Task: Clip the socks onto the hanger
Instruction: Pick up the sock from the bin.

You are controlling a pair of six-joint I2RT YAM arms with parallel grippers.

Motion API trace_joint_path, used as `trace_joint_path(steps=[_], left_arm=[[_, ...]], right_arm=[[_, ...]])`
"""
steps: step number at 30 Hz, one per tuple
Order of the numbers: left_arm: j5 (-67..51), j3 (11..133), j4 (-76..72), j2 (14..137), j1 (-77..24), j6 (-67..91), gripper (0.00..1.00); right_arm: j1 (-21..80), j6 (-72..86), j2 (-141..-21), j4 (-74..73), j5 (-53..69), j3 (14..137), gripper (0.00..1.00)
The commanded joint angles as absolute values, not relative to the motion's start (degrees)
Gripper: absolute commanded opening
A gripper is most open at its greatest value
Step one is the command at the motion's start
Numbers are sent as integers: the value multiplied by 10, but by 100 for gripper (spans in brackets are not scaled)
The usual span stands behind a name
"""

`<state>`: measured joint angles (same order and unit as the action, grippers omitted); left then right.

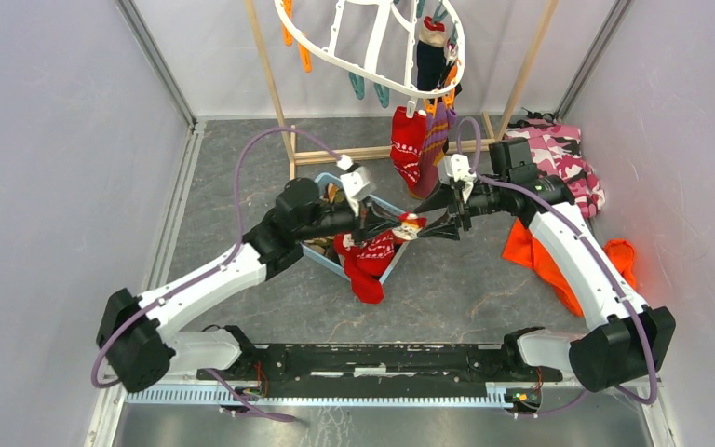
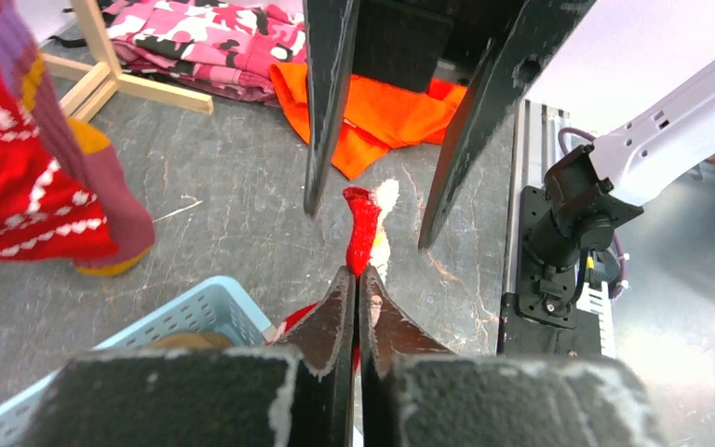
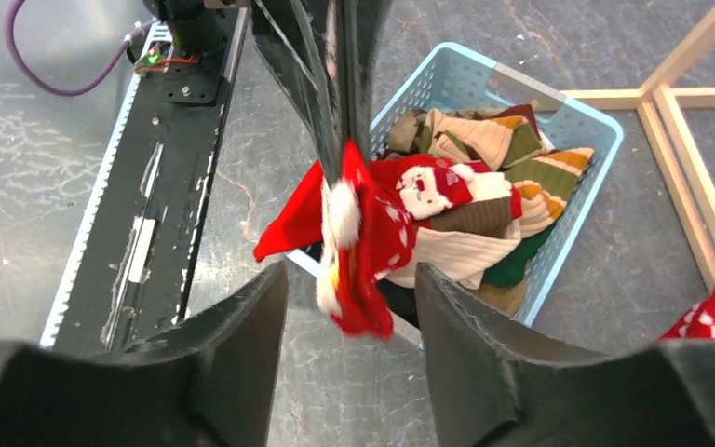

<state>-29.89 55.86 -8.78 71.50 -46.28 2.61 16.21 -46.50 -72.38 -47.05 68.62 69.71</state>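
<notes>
My left gripper [image 1: 391, 226] is shut on a red sock with white patterns and a Santa face [image 1: 369, 262], holding it up above the blue basket [image 1: 326, 182]. In the left wrist view the shut fingers [image 2: 358, 277] pinch the sock's end [image 2: 364, 226]. My right gripper [image 1: 425, 229] is open, its jaws on either side of the sock's free end without touching it [image 3: 349, 279]. The white oval hanger [image 1: 372, 58] hangs at the back with a red sock [image 1: 408, 146], a purple-and-orange sock [image 1: 438, 130] and a navy sock [image 1: 430, 58] clipped on.
The blue basket [image 3: 573, 126] holds several more socks, beige-striped, brown and green. A wooden pole rack [image 1: 335, 155] stands behind it. A pink camouflage garment [image 1: 563, 160] and a bright orange cloth [image 1: 540, 253] lie at the right. Grey walls close in both sides.
</notes>
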Motion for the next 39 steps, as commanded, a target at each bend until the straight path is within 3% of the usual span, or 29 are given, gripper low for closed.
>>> trace_joint_path(steps=[1, 6, 17, 25, 34, 39], left_arm=[[-295, 474, -281, 646, -433, 152, 2], [-255, 399, -426, 604, -426, 225, 2], [-234, 405, -476, 605, -426, 244, 2], [-207, 404, -500, 614, -425, 265, 2], [-195, 396, -501, 611, -424, 270, 2], [-187, 388, -500, 604, -421, 276, 2]], right_arm=[[136, -407, -722, -416, 730, 704, 65], [130, -314, -727, -353, 757, 705, 77], [178, -124, -753, -219, 739, 716, 75], [193, -95, -767, -197, 766, 751, 43], [193, -102, -781, -201, 764, 779, 29], [192, -134, -786, -230, 745, 792, 8]])
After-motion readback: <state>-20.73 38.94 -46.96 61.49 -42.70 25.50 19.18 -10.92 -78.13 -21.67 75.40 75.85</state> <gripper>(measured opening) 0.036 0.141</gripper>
